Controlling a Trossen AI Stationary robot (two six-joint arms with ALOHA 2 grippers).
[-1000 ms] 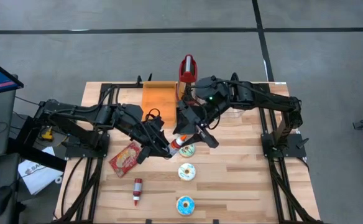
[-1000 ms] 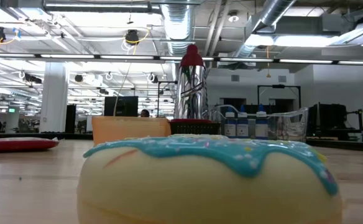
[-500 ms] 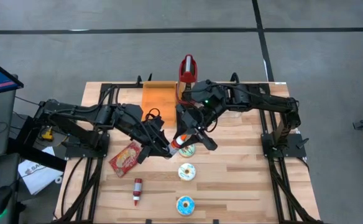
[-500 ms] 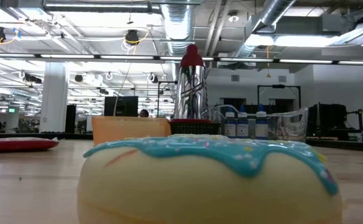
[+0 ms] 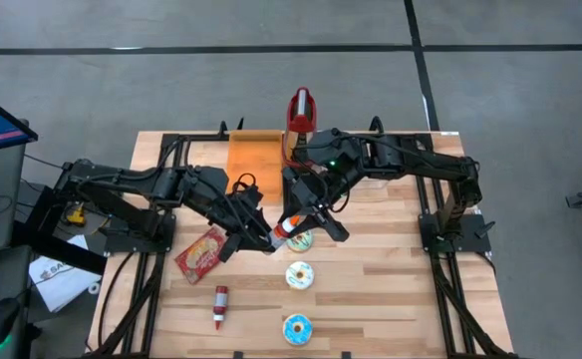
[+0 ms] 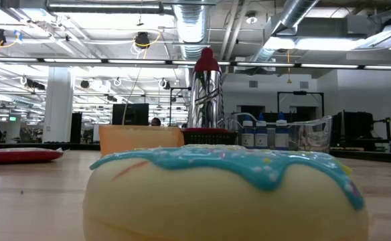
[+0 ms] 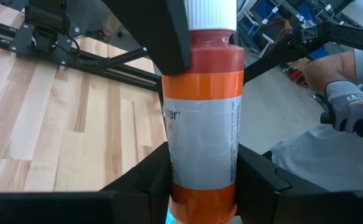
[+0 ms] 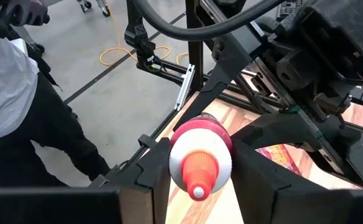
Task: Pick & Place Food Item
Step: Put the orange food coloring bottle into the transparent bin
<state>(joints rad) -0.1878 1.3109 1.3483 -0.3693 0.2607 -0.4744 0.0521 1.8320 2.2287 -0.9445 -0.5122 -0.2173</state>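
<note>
One red snack packet (image 5: 201,253) lies flat on the wooden counter (image 5: 391,289), just beside the left gripper (image 5: 258,236) and apart from it; in the low view only its thin red edge (image 6: 18,155) shows far off. Two red-and-white capped tubes are in sight: one (image 5: 219,305) lies alone on the counter below the packet, and the other (image 5: 285,227) is held up in the air between the two arms, to the packet's right. The left gripper's fingers (image 7: 138,186) clamp that tube (image 7: 201,124) at its lower end, and the right gripper (image 5: 293,216) has its fingers (image 8: 265,180) set close around the capped end (image 8: 200,158). Three round iced discs lie in a row to the packet's right: one (image 5: 300,239) partly hidden under the grippers, a white one (image 5: 300,274), and a blue one (image 5: 297,328), which fills the low view (image 6: 225,194) and blocks most of the counter there. One orange tray (image 5: 254,152) and one red-topped metal shaker (image 5: 300,110) stand beyond the packet. A person's gloved hand (image 7: 352,109) shows off the counter, cut off at the frame's edge.
</note>
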